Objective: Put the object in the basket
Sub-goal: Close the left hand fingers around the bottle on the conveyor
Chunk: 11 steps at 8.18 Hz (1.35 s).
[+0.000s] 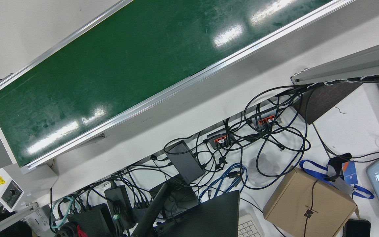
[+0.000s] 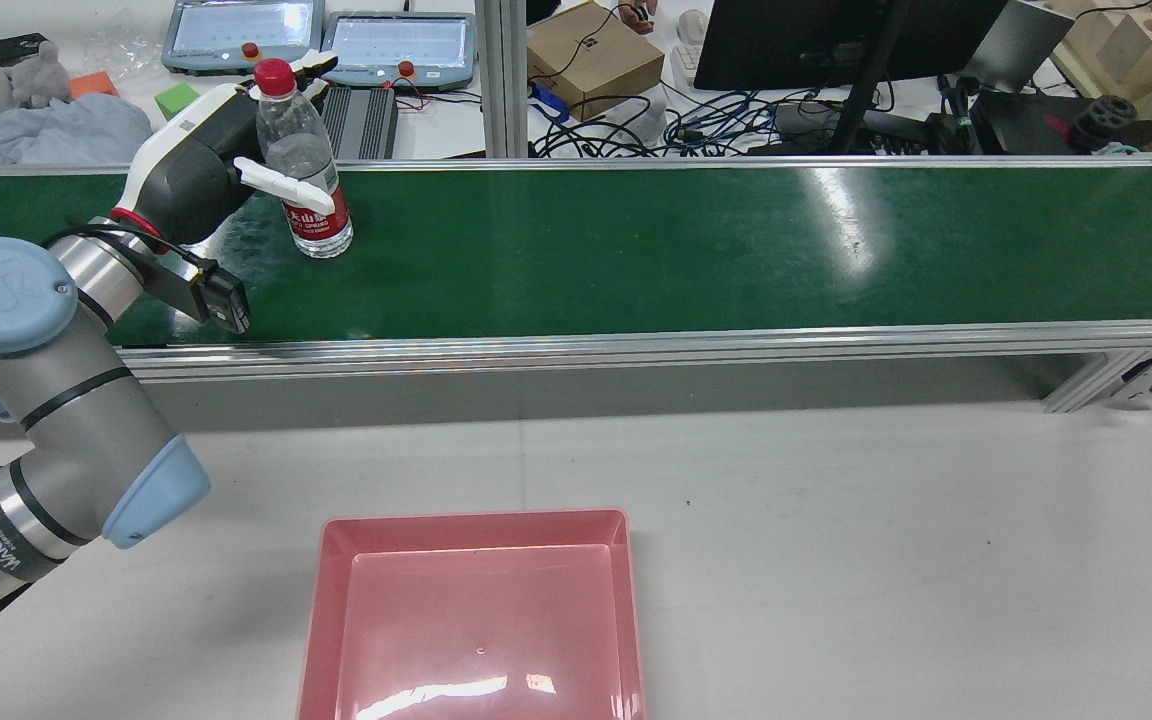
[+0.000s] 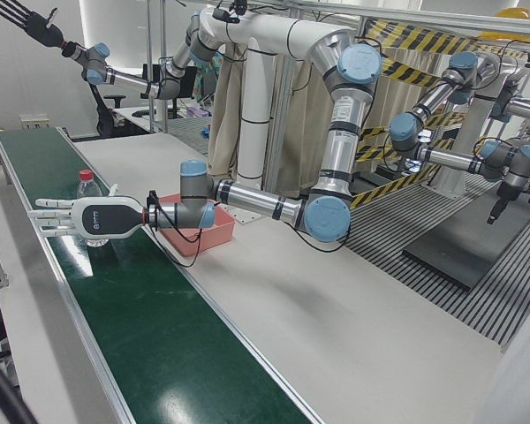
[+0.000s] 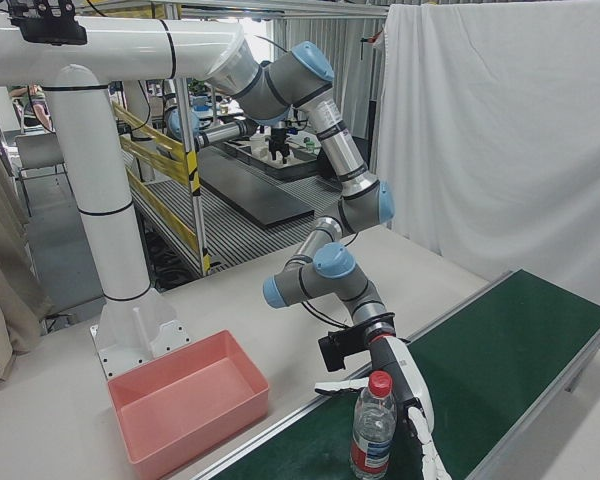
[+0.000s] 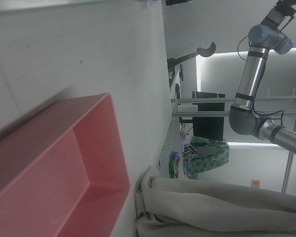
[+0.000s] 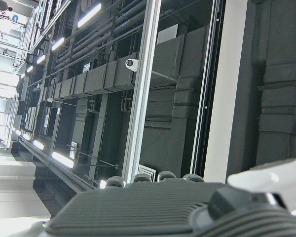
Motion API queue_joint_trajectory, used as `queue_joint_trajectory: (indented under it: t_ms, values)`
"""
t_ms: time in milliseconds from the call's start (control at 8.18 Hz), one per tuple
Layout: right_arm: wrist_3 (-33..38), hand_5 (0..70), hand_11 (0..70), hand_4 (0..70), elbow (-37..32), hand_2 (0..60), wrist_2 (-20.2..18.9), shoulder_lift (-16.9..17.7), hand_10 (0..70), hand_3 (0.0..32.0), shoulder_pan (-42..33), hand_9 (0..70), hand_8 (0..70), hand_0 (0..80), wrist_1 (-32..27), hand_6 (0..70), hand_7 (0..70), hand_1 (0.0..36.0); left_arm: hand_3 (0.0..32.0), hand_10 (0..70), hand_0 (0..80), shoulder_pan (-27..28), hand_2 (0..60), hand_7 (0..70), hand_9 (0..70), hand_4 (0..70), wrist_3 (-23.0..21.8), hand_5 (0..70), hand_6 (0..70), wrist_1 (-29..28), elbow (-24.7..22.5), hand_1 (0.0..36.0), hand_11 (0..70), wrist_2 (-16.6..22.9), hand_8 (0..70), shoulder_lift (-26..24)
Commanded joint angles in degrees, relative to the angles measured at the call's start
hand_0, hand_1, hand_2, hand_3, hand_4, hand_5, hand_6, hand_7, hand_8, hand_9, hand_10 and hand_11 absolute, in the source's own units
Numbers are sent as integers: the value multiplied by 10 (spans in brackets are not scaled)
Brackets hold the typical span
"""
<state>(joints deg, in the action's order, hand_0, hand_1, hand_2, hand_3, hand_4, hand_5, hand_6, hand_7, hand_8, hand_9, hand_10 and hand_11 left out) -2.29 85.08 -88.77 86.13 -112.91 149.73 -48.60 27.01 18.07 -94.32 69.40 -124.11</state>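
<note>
1. A clear plastic water bottle (image 2: 305,165) with a red cap and red label stands upright on the green conveyor belt (image 2: 696,250), toward the belt's left end in the rear view.
2. The left hand (image 2: 221,150), white and dark grey, is at the bottle's left side with fingers spread: one white finger (image 2: 281,183) crosses the near face of the bottle's body, another shows behind the neck by the cap. Whether the fingers press the bottle cannot be told; the bottle rests on the belt.
3. The left-front view shows the same hand (image 3: 79,216) level over the belt, fingers fanned on both sides of the bottle (image 3: 89,205).
4. The pink rectangular plastic basket (image 2: 331,600) sits on the white table (image 2: 886,540), on the near side of the belt and well apart from the bottle.
5. The right hand (image 3: 31,25) is raised high, far from the belt, fingers splayed and holding nothing.
</note>
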Motion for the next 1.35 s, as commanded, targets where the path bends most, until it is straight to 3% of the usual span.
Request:
queue_joint_trajectory:
  t_ms: [0, 122, 245, 367, 612, 978, 1223]
  values:
    - [0, 0, 0, 0, 0, 0, 0, 0, 0, 0, 0, 0, 0, 0, 0, 0, 0, 0, 0, 28, 569, -7, 0, 12, 105, 48, -5, 200, 37, 10, 0, 85, 57, 12, 101, -3]
    - [0, 0, 0, 0, 0, 0, 0, 0, 0, 0, 0, 0, 0, 0, -1, 0, 0, 0, 0, 218, 623, -22, 178, 269, 345, 86, 5, 462, 150, 62, 0, 267, 339, 6, 267, -26]
    - [0, 0, 0, 0, 0, 0, 0, 0, 0, 0, 0, 0, 0, 0, 0, 0, 0, 0, 0, 700, 797, -40, 600, 700, 700, 590, 43, 700, 700, 104, -1, 350, 700, 8, 700, -60]
    - [0, 0, 0, 0, 0, 0, 0, 0, 0, 0, 0, 0, 0, 0, 0, 0, 0, 0, 0, 700, 800, -45, 600, 700, 700, 700, 48, 700, 700, 103, -2, 358, 700, 8, 700, -64]
    - [0, 0, 0, 0, 0, 0, 0, 0, 0, 0, 0, 0, 0, 0, -1, 0, 0, 0, 0, 700, 800, -49, 600, 700, 700, 700, 44, 700, 700, 103, -9, 347, 700, 14, 700, -67]
    - [0, 0, 0, 0, 0, 0, 0, 0, 0, 0, 1, 0, 0, 0, 0, 0, 0, 0, 0, 700, 800, -32, 600, 700, 700, 700, 11, 700, 700, 144, -96, 359, 700, 56, 700, -66]
    - [0, 0, 0, 0, 0, 0, 0, 0, 0, 0, 1, 0, 0, 0, 0, 0, 0, 0, 0, 700, 800, 23, 600, 700, 700, 700, -14, 700, 700, 187, -148, 360, 700, 59, 700, -63]
